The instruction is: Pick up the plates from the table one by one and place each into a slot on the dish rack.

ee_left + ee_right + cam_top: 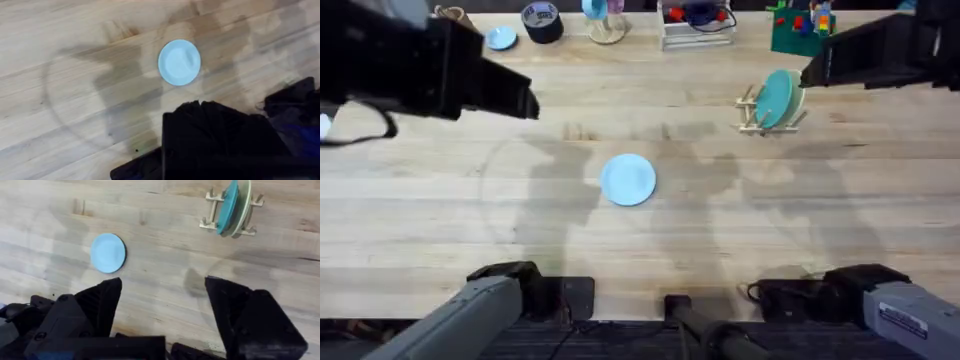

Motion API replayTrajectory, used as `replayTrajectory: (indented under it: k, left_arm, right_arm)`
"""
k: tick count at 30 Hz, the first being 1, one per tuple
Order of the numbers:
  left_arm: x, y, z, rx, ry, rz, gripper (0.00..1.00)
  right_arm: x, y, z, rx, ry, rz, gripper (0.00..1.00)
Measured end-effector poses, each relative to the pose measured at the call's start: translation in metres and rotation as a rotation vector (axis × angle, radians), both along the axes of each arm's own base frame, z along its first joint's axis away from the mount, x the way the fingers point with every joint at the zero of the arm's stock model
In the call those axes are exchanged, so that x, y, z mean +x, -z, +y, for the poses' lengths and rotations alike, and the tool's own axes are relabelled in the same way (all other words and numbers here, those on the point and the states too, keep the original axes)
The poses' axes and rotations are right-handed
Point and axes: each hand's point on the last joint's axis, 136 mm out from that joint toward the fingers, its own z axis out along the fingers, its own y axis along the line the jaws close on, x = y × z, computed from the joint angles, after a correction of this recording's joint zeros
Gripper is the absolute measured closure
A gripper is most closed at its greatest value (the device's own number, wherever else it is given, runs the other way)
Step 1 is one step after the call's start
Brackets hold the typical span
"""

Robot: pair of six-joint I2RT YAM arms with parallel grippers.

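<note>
The light blue plate (628, 180) lies flat near the middle of the bench (440, 220), with bare wood all round. The dish rack (770, 105), toward the far right edge, already holds a teal plate (778, 98) and a cream plate (244, 205). The right claw (162, 305) is spread wide, empty, raised well above. The left claw is shut.

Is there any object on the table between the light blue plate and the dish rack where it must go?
No visible object. Bare table lies between the light blue plate and the dish rack. The rack already holds a teal plate and a cream plate upright.
</note>
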Motion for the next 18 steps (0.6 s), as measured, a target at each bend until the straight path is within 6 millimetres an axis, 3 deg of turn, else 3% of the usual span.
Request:
replayTrajectory:
  k: [7,18]
  left_arm:
    - [0.01,0.023,-0.007,-0.055,0.028,0.057,0.957]
    - [0.014,0.089,-0.021,-0.165,0.052,0.145,0.958]
  right_arm:
    - [0.0,0.0,0.0,0.0,0.0,0.0,0.006]
    - [0.0,0.0,0.0,0.0,0.0,0.0,0.007]
